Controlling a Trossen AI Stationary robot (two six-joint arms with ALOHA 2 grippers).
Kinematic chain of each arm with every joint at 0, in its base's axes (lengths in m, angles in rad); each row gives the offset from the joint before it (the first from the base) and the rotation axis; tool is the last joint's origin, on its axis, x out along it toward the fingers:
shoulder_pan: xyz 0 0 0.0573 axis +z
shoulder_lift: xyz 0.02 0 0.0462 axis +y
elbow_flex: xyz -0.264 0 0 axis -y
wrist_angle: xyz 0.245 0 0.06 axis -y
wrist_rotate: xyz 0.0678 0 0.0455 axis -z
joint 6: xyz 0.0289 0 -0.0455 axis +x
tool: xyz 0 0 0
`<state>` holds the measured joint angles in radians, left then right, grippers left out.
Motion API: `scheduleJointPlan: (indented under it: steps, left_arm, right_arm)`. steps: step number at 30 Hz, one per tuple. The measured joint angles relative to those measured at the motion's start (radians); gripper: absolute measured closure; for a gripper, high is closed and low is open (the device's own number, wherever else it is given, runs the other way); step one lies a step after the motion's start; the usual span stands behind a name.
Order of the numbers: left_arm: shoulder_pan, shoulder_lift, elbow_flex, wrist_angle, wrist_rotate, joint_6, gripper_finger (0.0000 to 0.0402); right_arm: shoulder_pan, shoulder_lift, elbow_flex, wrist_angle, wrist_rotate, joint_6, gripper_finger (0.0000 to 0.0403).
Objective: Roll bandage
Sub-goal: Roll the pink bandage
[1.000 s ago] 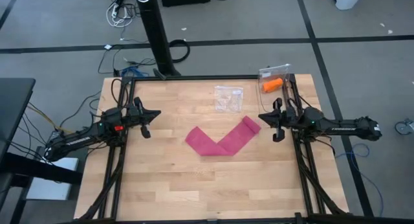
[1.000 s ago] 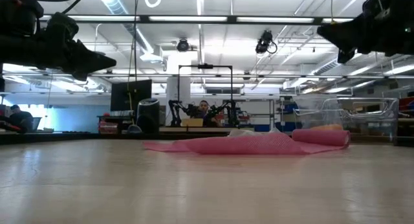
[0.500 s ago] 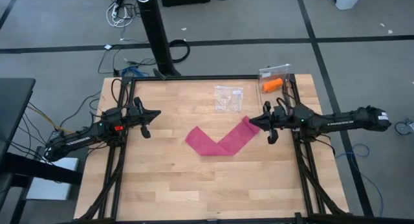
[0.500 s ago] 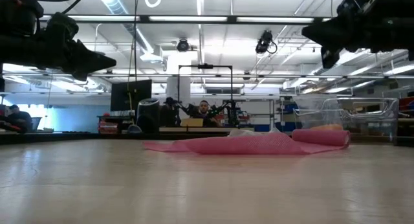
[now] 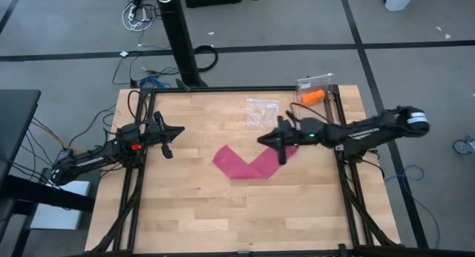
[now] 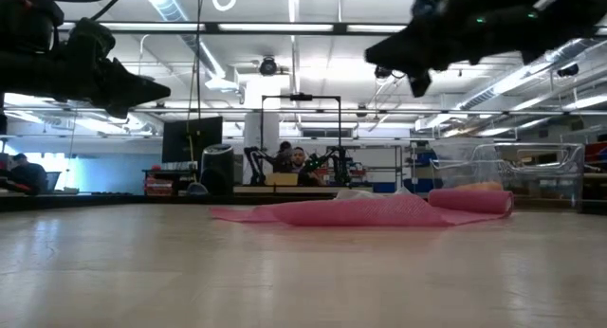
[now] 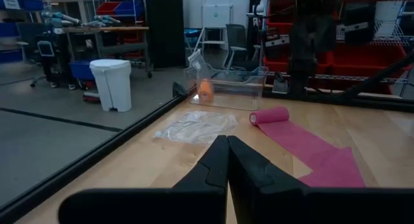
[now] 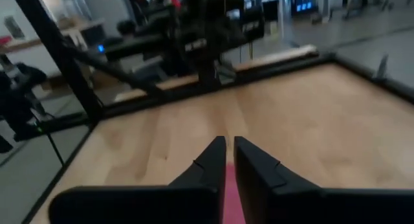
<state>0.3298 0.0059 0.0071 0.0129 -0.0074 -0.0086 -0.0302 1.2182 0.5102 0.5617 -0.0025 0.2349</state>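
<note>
the bandage (image 5: 252, 163) lies flat near the middle of the wooden counter (image 5: 185, 205), a magenta-pink fabric strip bent into a v: one arm runs to the left, the other slants toward the far right. in the left wrist view its far-right end (image 7: 270, 115) is wound into a small pink cylinder, with the loose strip trailing from it across the boards. from table height it reads as a low, rumpled pink ridge (image 6: 360, 211).

the right hand (image 5: 268, 139) hangs above the counter over the strip's right arm, not touching it, its fingers pressed close with only a thin slit between them. the left hand (image 5: 177, 130) waits above the counter's left side, well apart from the bandage, fingers pressed together.
</note>
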Motion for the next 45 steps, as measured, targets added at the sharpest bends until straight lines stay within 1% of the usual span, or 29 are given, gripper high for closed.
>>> scheduleJointPlan:
  steps: [5, 9, 16, 20, 24, 27, 30, 36, 41, 45]
  left_arm:
    - [0.0, 0.0, 0.0, 0.0, 0.0, 0.0, 0.039]
    - [0.0, 0.0, 0.0, 0.0, 0.0, 0.0, 0.039]
    - [0.0, 0.0, 0.0, 0.001, 0.0, 0.0, 0.039]
    - [0.0, 0.0, 0.0, 0.002, 0.0, 0.0, 0.039]
    - [0.0, 0.0, 0.0, 0.003, 0.0, 0.0, 0.039]
    - [0.0, 0.0, 0.0, 0.007, 0.0, 0.0, 0.039]
    - [0.0, 0.0, 0.0, 0.02, 0.0, 0.0, 0.039]
    - [0.0, 0.0, 0.0, 0.028, 0.0, 0.0, 0.039]
    - [0.0, 0.0, 0.0, 0.028, 0.0, 0.0, 0.039]
    - [0.0, 0.0, 0.0, 0.027, 0.0, 0.0, 0.039]
  right_arm:
    - [0.012, 0.176, 0.165, -0.124, 0.0, -0.001, 0.0335]
    - [0.007, 0.298, 0.266, -0.227, 0.0, -0.019, 0.0323]
    - [-0.031, 0.492, 0.341, -0.228, -0.029, -0.021, 0.0321]
    - [-0.034, 0.594, 0.398, -0.225, -0.03, -0.03, 0.0304]
    - [-0.046, 0.681, 0.469, -0.227, -0.007, -0.066, 0.0281]
    - [-0.071, 0.727, 0.518, -0.226, 0.006, -0.1, 0.0268]
    - [-0.11, 0.765, 0.557, -0.229, 0.003, -0.124, 0.0264]
    - [-0.18, 0.814, 0.599, -0.23, -0.149, -0.1, 0.027]
    - [-0.185, 0.827, 0.605, -0.285, -0.2, -0.106, 0.027]
    - [-0.175, 0.827, 0.604, -0.309, -0.205, -0.106, 0.0272]
